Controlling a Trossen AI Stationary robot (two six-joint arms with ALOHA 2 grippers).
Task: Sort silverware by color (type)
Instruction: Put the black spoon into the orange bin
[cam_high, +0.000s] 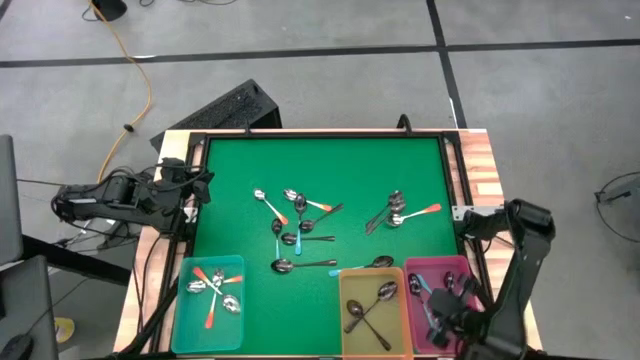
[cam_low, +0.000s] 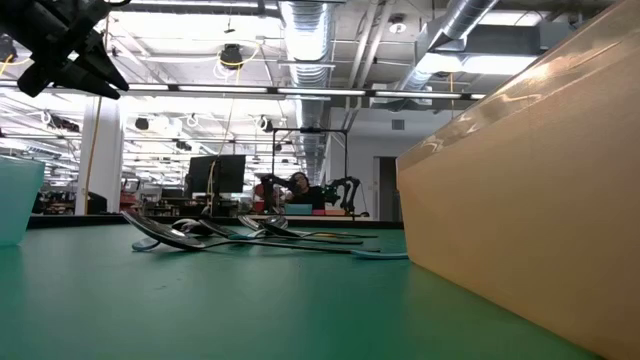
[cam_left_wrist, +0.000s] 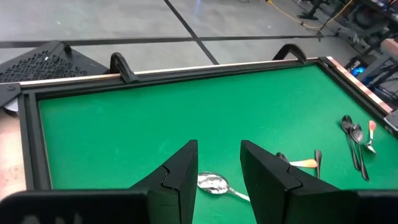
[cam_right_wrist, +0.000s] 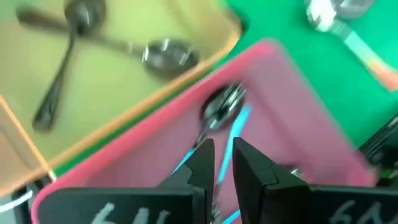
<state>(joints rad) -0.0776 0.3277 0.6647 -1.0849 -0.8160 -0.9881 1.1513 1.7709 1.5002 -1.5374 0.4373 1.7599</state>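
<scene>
L gripper hung by the table's left edge, fingers apart w/ nothing between; loose spoons lay on the green mat ahead of it. R gripper was over the pink bin, jaws narrowly parted, blue-handled spoon right beneath; can't tell if gripped.

Loose spoons mid-table; three bins along near edge.

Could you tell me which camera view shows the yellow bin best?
The high view: the whole yellow bin shows, holding two dark spoons. The right wrist view catches only part, blurred. The low view shows just one wall, close up. The left wrist view misses it.
</scene>
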